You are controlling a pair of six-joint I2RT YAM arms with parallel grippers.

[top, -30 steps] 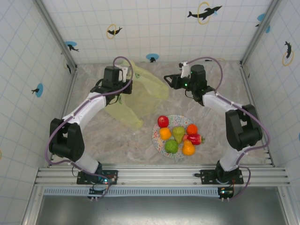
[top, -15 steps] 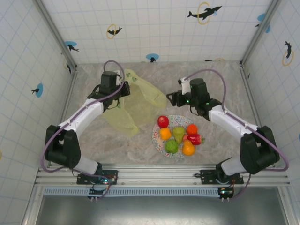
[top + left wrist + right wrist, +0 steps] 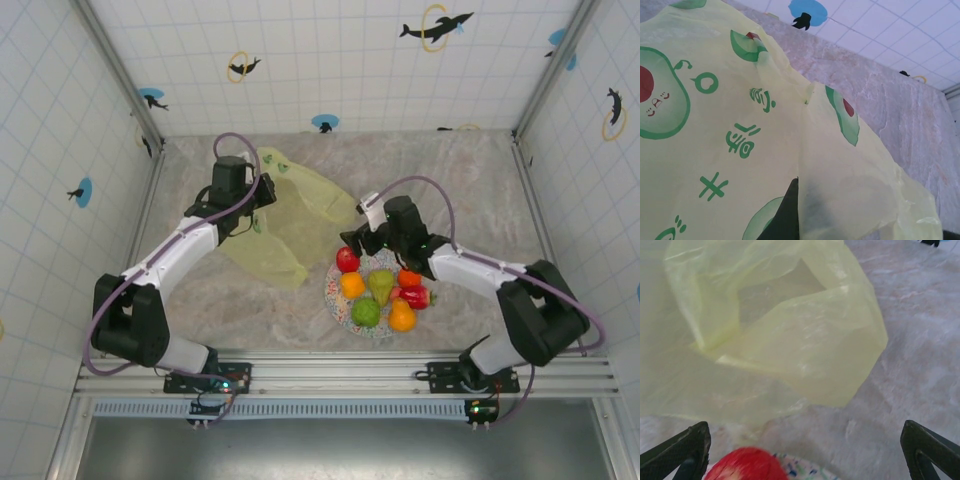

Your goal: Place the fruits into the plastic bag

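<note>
Several toy fruits lie on a speckled plate [image 3: 333,296]: a red apple [image 3: 347,260], an orange one [image 3: 352,285], a green pear [image 3: 381,286], a green round one [image 3: 366,312] and a red strawberry-like one [image 3: 416,297]. The yellow-green plastic bag [image 3: 295,215] spreads over the table left of the plate. My left gripper [image 3: 249,212] is shut on the bag's far-left edge; the bag [image 3: 765,125] drapes over a dark finger [image 3: 786,216]. My right gripper [image 3: 351,241] is open just behind the apple [image 3: 747,466], its fingers [image 3: 686,450] wide apart, facing the bag's mouth [image 3: 780,325].
More orange fruits [image 3: 401,317] sit at the plate's near and right sides. The plate's rim [image 3: 807,473] shows under the apple. Tiled walls close in the marbled table on three sides, and bare tabletop lies right of the bag.
My right arm has swung nearer, bringing its open gripper down beside the red apple. My left gripper has shifted slightly left with the bag, which now lies lower and flatter.
</note>
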